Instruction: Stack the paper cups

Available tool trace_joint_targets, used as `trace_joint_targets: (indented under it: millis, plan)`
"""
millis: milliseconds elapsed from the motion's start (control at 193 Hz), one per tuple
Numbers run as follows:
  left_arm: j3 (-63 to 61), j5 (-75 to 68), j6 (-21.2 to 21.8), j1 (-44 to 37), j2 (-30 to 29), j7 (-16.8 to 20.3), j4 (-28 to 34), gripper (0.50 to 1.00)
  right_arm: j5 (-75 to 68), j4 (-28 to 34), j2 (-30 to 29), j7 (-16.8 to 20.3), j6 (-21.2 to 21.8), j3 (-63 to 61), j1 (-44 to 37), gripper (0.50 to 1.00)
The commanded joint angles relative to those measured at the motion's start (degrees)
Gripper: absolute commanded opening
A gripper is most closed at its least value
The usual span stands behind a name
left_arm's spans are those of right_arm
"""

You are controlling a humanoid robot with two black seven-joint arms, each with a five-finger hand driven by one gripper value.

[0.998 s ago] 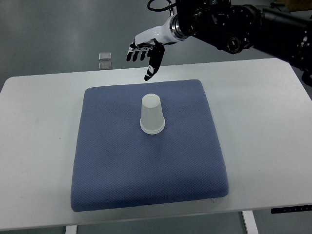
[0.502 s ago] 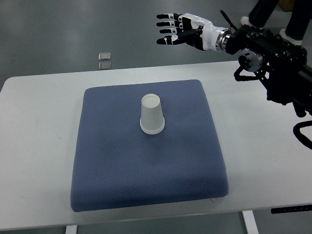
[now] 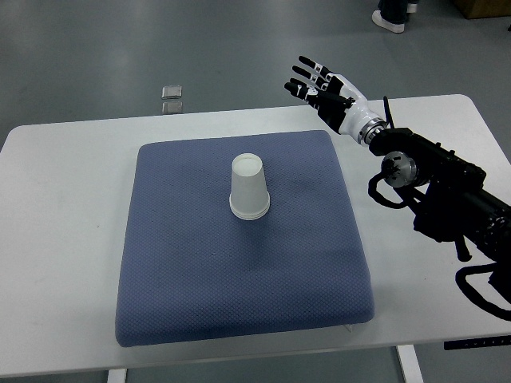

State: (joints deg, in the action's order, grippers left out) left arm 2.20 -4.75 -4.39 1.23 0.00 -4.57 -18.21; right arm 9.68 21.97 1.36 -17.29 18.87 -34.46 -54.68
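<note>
White table: spans frame. Blue cushion: centre, on table. Right hand: upper right, fingers spread, holding nothing, well apart from cups. Paper cups: stacked upside down, centre of cushion.

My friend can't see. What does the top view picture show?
A white paper cup stack stands upside down in the middle of a blue cushion on a white table. The robot's right hand is raised off to the right, fingers spread, holding nothing.
</note>
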Motion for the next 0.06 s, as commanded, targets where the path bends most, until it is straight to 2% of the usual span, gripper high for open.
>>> trace_joint_targets:
  millis: [0,52]
  plan:
    - [0.0,0.0,0.0,0.0,0.0,0.0,-0.2,1.0,0.0,0.0,-0.2,-0.1,-0.1,0.0,0.3,0.915]
    - [0.0,0.0,0.0,0.0,0.0,0.0,-0.2,1.0,0.0,-0.1,-0.4,-0.2,-0.2,0.0,0.4,0.915]
